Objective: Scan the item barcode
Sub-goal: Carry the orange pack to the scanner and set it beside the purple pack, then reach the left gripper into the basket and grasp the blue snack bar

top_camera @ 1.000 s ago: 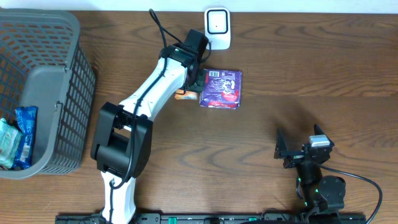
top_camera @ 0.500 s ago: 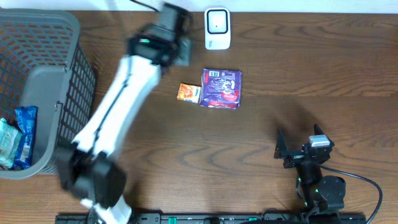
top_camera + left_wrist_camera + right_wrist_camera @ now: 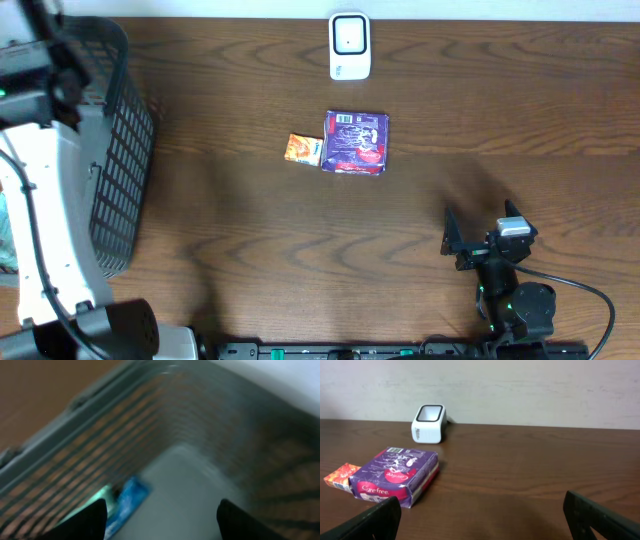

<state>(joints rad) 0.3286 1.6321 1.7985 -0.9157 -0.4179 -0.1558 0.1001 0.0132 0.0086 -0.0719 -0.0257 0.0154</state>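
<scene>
A purple pack (image 3: pixel 355 143) lies flat on the table with its barcode facing up, and a small orange packet (image 3: pixel 303 149) touches its left side. The white scanner (image 3: pixel 350 45) stands behind them at the far edge. My left arm (image 3: pixel 35 150) reaches over the grey basket (image 3: pixel 115 150). In the left wrist view my left gripper (image 3: pixel 162 522) hangs open and empty above the basket floor, where a blue packet (image 3: pixel 127 505) lies. My right gripper (image 3: pixel 485 520) is open and empty low over the table. From it the purple pack (image 3: pixel 395 477) sits ahead to the left.
The basket's mesh wall (image 3: pixel 100 450) is below the left gripper. In the right wrist view the scanner (image 3: pixel 429 424) stands near the back wall and the orange packet (image 3: pixel 341 476) lies at the left edge.
My left arm has swung from beside the purple pack to the far left over the basket, jaws widening. The orange packet stays on the table. The right arm has not moved.
</scene>
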